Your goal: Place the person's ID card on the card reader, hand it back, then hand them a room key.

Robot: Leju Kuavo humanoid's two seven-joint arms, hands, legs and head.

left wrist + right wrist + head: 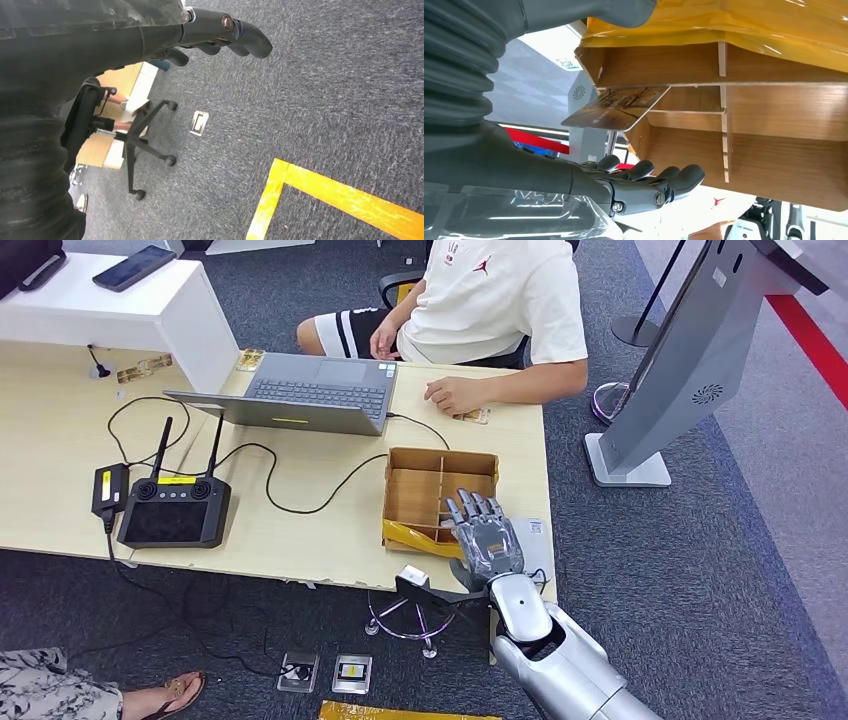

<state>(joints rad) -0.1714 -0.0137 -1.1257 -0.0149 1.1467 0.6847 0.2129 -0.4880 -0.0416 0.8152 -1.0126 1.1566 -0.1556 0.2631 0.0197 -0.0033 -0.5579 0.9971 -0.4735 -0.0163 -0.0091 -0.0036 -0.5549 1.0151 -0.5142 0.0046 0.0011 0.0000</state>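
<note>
A cardboard box [440,454] with several compartments and yellow tape stands near the table's right front corner. My right hand [483,535] hovers over its near right compartment with the fingers spread. In the right wrist view a brown patterned card [616,107] leans out of a compartment of the box [784,125], between my thumb and fingers [649,175], and nothing grips it. A white flat device [538,540] lies beside the hand. Across the table a seated person rests a hand [455,395] next to a small card [474,417]. My left hand [225,35] hangs over the carpet, holding nothing.
An open laptop [310,390], a black controller with two antennas [175,510] and loose cables lie on the table [60,470]. A white shelf [120,305] stands at the back left, a grey kiosk [680,380] to the right. An office chair [130,135] and yellow floor tape [320,195] are nearby.
</note>
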